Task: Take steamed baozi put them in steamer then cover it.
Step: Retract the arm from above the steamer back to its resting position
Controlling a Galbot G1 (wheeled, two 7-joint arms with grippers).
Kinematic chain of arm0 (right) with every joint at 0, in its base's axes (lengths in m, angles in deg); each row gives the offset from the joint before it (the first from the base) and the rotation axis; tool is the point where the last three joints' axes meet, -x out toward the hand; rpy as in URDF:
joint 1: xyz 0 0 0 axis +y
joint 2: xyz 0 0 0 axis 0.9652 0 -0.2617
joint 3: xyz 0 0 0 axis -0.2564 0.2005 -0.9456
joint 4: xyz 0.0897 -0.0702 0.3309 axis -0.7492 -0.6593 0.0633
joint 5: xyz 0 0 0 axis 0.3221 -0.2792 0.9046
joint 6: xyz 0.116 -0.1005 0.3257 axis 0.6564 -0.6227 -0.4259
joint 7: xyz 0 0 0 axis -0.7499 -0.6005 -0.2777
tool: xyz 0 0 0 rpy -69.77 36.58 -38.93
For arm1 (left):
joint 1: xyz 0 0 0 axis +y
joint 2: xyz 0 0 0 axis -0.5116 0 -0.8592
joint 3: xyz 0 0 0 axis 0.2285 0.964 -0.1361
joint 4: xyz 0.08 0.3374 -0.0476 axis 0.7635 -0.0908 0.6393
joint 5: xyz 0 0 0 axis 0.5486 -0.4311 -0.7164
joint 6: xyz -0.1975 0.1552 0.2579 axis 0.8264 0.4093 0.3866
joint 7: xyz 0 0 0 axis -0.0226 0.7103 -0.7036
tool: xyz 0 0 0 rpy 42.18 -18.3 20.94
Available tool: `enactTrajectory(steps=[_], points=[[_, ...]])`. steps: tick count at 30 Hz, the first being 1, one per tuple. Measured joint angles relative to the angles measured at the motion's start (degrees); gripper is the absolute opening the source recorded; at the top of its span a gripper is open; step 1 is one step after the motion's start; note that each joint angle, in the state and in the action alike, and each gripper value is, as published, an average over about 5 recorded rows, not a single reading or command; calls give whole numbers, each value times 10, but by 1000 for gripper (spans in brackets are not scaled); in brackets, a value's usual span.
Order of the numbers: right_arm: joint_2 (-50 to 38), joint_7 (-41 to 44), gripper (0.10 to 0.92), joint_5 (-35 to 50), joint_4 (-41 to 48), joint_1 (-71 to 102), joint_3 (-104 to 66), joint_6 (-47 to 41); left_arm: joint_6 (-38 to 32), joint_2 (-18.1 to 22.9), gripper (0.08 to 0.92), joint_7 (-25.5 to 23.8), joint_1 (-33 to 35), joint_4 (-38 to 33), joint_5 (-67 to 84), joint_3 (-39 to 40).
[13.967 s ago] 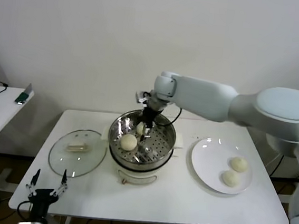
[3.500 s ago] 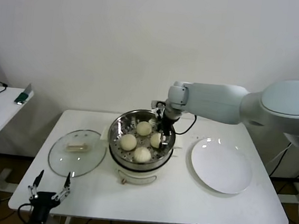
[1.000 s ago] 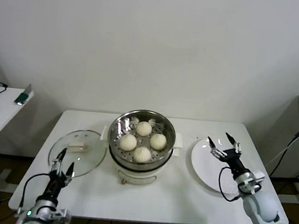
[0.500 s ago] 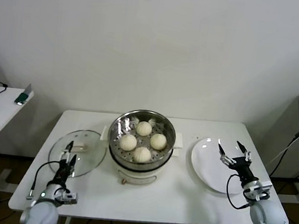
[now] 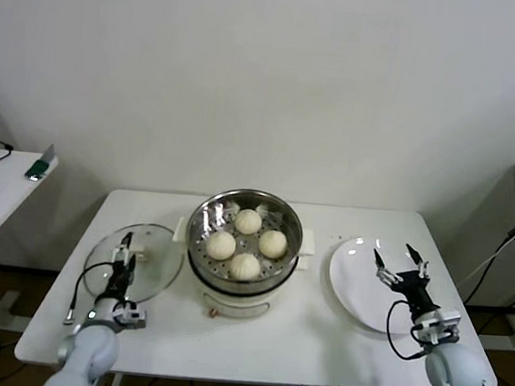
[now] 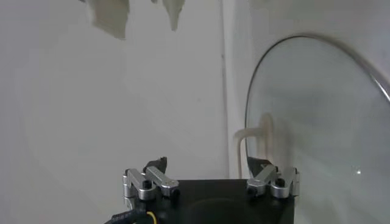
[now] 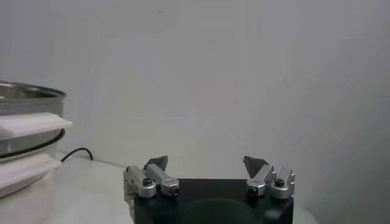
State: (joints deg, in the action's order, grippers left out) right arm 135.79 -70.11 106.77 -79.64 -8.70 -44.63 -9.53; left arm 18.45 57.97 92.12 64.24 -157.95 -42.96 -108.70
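Head view: A white table (image 5: 316, 345) carries the steamer (image 5: 244, 246) at its centre, a shiny perforated steel basket on a white pot base. Four steamed baozi (image 5: 246, 244) sit inside the basket, apart from the rim, arranged in a loose diamond. The cover (image 5: 146, 260), a clear glass lid with a white bar handle, lies flat on the table to the left of the steamer and is not on it. A white plate (image 5: 359, 280) lies to the right of the steamer.

The left gripper (image 5: 123, 255) sits at the near left, above the near part of the cover, close to its handle. Its fingers are spread wide and grip nothing. The right gripper (image 5: 400, 266) sits at the near right, over the right part of the plate. Its fingers are likewise spread wide and hold nothing.

Left wrist view: The left gripper (image 6: 210, 170) shows both fingertips set well apart with nothing between them. The cover (image 6: 317, 134) lies ahead on the table (image 6: 122, 122), its white handle close in front of one fingertip.

Right wrist view: The right gripper (image 7: 209, 166) shows both fingertips well apart, with nothing held. The steamer (image 7: 27, 131) appears at the edge of the view, well apart from the gripper.
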Motion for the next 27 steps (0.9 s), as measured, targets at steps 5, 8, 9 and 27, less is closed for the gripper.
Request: enactTrajectory(steps=[5,8,9,27], points=[[5,-1,823,-11,4,-2,1,0,10,5,823,0,-21,21,-3,5],[8,-1,823,-16,6,-3,2,0,16,6,823,1,-31,32,-3,8],[9,-2,823,-18,7,-3,2,0,19,6,823,1,-35,36,-3,8],[23,-1,823,-42,20,-4,0,4,29,7,559,-6,-66,75,12,17]])
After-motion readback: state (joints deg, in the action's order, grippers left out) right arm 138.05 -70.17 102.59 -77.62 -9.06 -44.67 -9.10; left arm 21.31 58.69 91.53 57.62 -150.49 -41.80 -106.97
